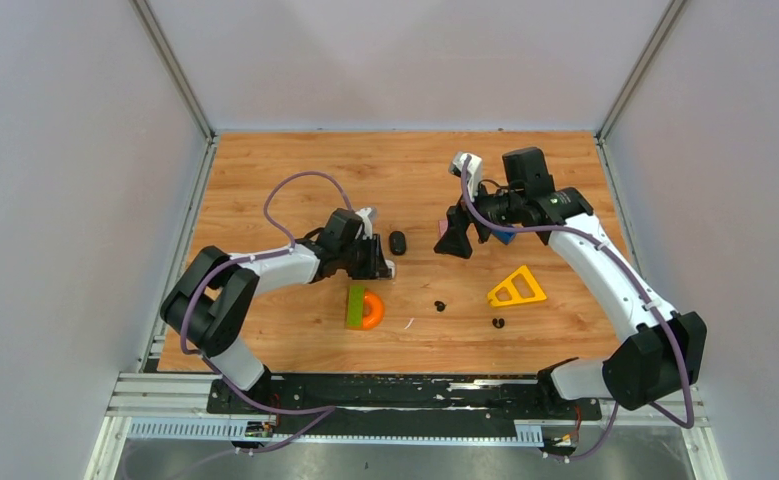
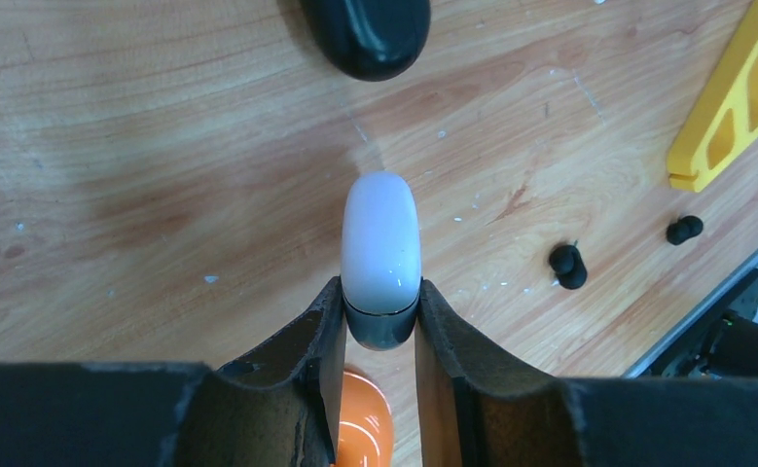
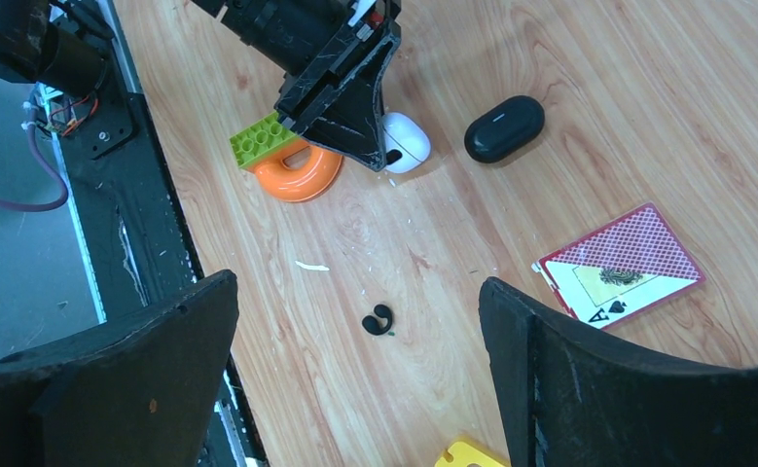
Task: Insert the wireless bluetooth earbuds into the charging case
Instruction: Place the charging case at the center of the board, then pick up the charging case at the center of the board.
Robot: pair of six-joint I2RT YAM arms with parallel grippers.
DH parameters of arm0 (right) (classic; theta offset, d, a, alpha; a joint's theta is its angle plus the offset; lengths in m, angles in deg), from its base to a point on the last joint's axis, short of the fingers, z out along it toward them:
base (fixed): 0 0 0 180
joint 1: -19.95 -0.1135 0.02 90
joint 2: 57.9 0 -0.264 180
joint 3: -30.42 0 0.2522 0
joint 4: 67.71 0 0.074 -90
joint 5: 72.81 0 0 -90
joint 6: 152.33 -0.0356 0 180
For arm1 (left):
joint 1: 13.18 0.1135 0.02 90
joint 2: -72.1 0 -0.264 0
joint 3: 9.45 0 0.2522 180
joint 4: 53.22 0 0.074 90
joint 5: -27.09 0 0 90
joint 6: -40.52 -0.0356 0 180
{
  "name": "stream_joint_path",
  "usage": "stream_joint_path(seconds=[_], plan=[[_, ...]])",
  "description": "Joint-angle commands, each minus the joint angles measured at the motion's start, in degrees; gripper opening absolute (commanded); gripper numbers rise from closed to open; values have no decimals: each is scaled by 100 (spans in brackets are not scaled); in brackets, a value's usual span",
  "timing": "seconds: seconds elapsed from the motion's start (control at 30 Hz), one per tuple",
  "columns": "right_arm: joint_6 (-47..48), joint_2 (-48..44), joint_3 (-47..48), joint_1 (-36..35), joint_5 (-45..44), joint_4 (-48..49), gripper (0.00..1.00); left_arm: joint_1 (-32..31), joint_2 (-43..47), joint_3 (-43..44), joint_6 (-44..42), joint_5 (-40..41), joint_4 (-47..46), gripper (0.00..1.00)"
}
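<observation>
My left gripper (image 2: pixel 381 290) is shut on a white charging case (image 2: pixel 381 238), its closed end pointing away, low over the wood. In the top view the left gripper (image 1: pixel 382 262) sits just left of a closed black case (image 1: pixel 397 242), which also shows in the left wrist view (image 2: pixel 367 34). Two black earbuds (image 1: pixel 439 305) (image 1: pixel 498 323) lie loose on the table. My right gripper (image 1: pixel 455 240) is open and empty, raised above a playing card. No white earbuds are in view.
A green block on an orange ring (image 1: pixel 363 308) lies by the left gripper. A yellow triangle (image 1: pixel 517 288) lies right of centre. A playing card (image 3: pixel 620 263) lies under the right arm. A thin white sliver (image 3: pixel 311 265) lies near the front.
</observation>
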Motion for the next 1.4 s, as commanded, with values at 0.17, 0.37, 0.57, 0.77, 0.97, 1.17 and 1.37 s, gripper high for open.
stream_joint_path(seconds=[0.17,0.37,0.57,0.77,0.97,1.17,1.37], plan=[[-275,324,111,15,-311,256,92,21,384,501,-624,845,1182,45],[-722,965,431,-128,-906,477,89,27,964,466,-1014,1573,1830,48],[-797,2019,1193,-735,-1698,176,89,18,2460,28,-1084,1769,2005,49],[-1152,3076,2121,-1369,-2849,25,94,22,4405,-872,-687,1652,1807,51],[-1631,3729,2631,-1814,-3755,76,87,18,5288,-1035,-798,1666,2316,50],[-1964,4175,2804,-2108,-4400,50,74,23,5430,-1027,-815,1666,2361,50],[-2392,4490,2995,-2180,-5029,-38,67,19,5295,-1017,-797,1633,2307,49]])
